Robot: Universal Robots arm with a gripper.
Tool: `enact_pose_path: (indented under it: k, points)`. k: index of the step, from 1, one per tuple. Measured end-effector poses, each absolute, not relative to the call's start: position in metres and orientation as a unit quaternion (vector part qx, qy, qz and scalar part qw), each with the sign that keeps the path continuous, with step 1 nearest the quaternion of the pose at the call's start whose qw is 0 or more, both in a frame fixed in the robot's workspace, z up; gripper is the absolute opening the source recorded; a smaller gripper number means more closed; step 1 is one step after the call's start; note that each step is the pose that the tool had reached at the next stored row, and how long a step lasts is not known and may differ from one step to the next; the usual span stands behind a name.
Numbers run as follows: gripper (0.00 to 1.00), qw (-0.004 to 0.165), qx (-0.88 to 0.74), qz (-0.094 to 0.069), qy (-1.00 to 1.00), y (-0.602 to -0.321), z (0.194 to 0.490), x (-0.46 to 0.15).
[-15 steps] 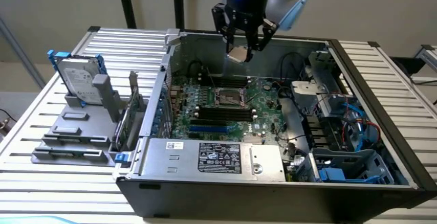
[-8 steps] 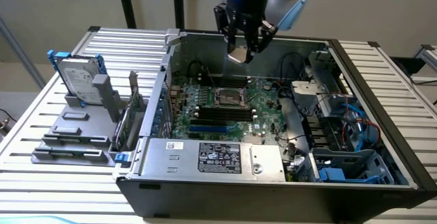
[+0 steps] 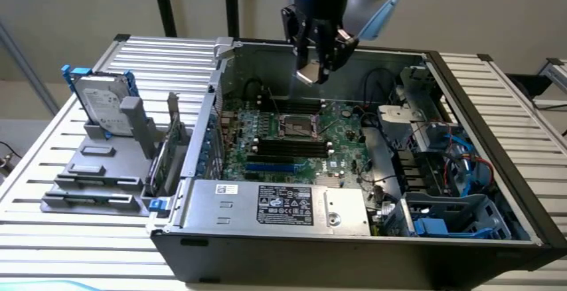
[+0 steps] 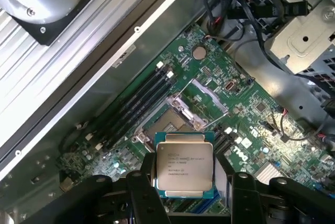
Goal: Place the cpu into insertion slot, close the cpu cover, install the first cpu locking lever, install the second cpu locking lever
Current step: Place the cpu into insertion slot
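Above insertion slot (image 4: 170, 124) — claw (image 3: 317, 70) w/ cpu (image 4: 184, 167), mid-air

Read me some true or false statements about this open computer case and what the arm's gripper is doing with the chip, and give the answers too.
1. The gripper grips the small pale beige-silver square cpu above the open black computer case. True.
2. The cpu already sits in the small square dark insertion slot. False: the slot is empty, and the cpu is held between the fingers above the board.
3. A silver hard drive stands upright in a grey holder outside the case, toward the exterior view's left. True.
4. The green motherboard lies outside the case on the slatted metal table. False: it is mounted inside the case.
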State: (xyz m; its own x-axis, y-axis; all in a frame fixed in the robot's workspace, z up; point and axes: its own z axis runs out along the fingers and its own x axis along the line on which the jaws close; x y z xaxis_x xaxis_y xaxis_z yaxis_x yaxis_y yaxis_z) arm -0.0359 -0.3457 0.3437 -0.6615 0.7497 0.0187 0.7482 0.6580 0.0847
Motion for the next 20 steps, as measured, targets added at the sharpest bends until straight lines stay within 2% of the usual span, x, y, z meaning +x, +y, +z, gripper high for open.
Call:
enact_pose_path:
  k: [20]
  points:
    - [0.54,0.015,0.569,0.039,0.821,-0.3457,0.3369,-0.0359]
